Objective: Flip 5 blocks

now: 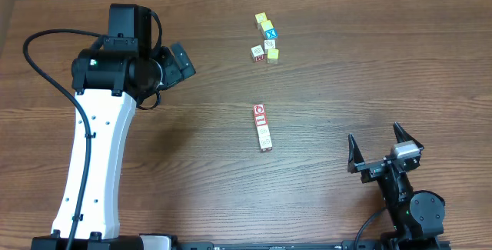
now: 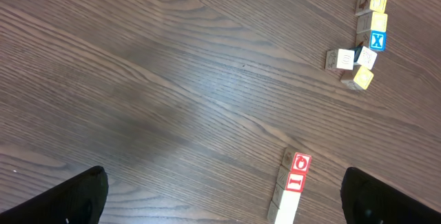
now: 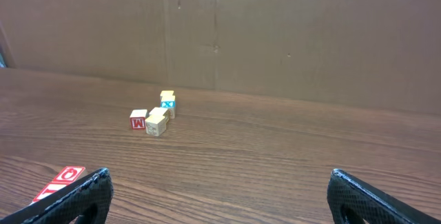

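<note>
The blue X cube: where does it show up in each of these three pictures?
Overhead: the blue X cube sits at top centre.
Left wrist: upper right corner.
Right wrist: left of centre, mid-height.
Shared landmark: the row of red-lettered blocks, seen in all three.

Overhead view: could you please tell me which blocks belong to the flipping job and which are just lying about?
Job: row of red-lettered blocks; M block.
Lying about: top yellow cube; lower yellow cube; blue cube; white cube, lettering unclear.
</note>
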Controlling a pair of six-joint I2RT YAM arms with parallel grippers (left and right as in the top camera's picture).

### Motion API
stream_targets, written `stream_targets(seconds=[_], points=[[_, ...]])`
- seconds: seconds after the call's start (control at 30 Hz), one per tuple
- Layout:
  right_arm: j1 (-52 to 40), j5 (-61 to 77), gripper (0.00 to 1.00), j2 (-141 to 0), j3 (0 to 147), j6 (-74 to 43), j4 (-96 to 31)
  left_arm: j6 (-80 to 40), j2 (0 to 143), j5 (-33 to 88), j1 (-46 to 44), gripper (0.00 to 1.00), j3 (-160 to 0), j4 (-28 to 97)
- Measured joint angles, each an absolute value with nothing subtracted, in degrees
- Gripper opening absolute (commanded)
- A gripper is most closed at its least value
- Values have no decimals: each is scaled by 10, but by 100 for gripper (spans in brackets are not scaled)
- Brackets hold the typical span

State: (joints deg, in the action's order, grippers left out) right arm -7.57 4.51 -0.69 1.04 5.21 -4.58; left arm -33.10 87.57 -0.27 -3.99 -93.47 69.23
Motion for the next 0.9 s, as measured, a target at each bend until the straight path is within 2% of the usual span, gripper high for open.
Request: stream_targets(seconds=[0.4,0.73,0.9], points=[[-76,45,100,-7,10,52,-46,-302,846,-21,-40,100,-934,697],[-76,45,100,-7,10,52,-46,-253,723,-37,-40,100,-935,833],[-76,45,100,-7,10,52,-45,-251,695,-37,-40,100,-907,823]])
